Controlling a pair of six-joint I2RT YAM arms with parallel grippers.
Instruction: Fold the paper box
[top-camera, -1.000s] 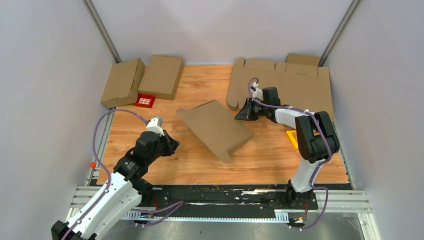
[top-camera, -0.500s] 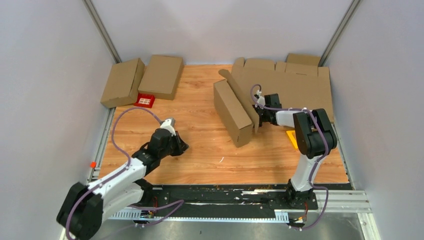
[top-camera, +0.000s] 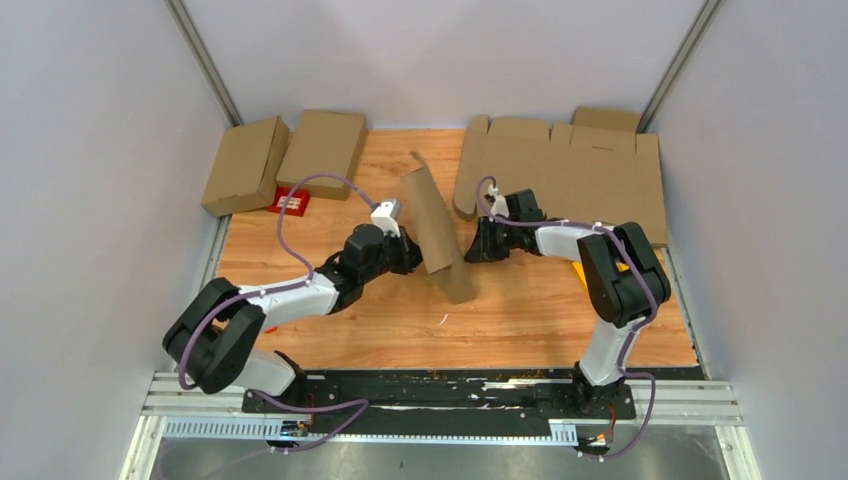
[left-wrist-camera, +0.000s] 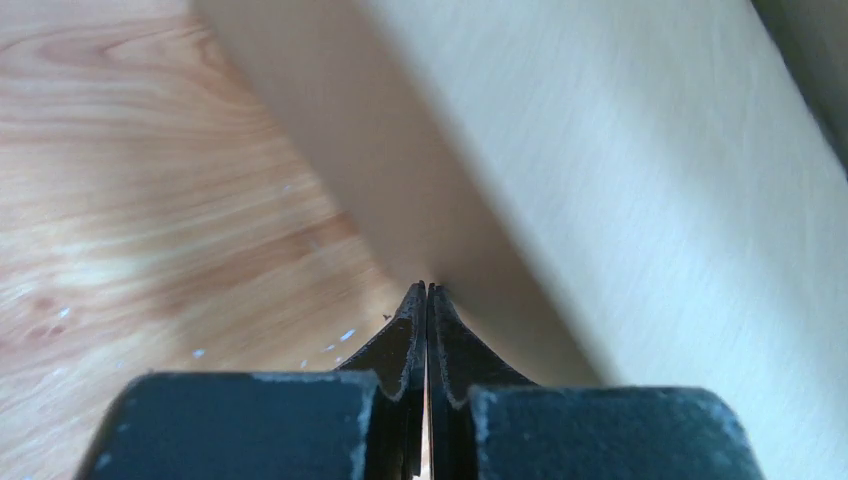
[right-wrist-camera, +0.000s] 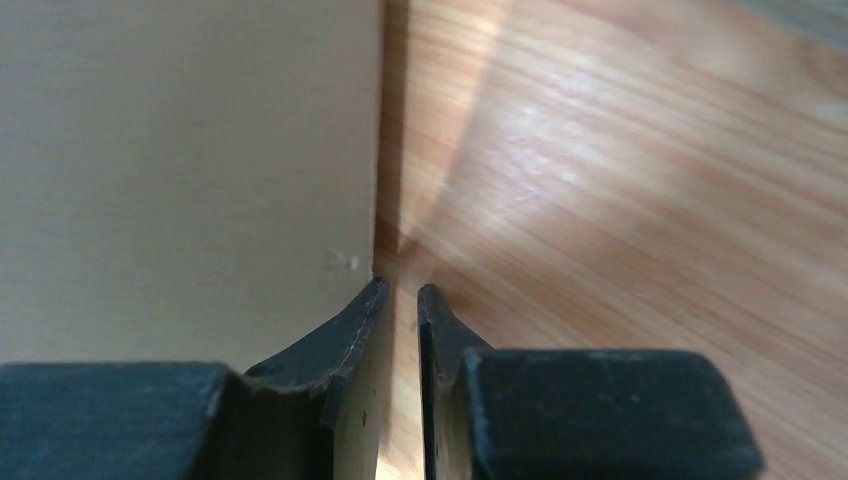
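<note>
Paper box (top-camera: 437, 235) stands on the wooden table (top-camera: 540, 312) between grey walls (top-camera: 90, 150).

The white-and-black left arm (top-camera: 290, 295) stretches low toward the tilted brown cardboard box (top-camera: 437, 235). Its black left gripper (top-camera: 405, 252) sits at the box's left face, fingers pressed together, tips against the cardboard. The white-and-black right arm (top-camera: 612, 275) bends sharply at the elbow on the box's right. Its black right gripper (top-camera: 480, 243) lies just beside that side, fingers narrowly parted.
</note>
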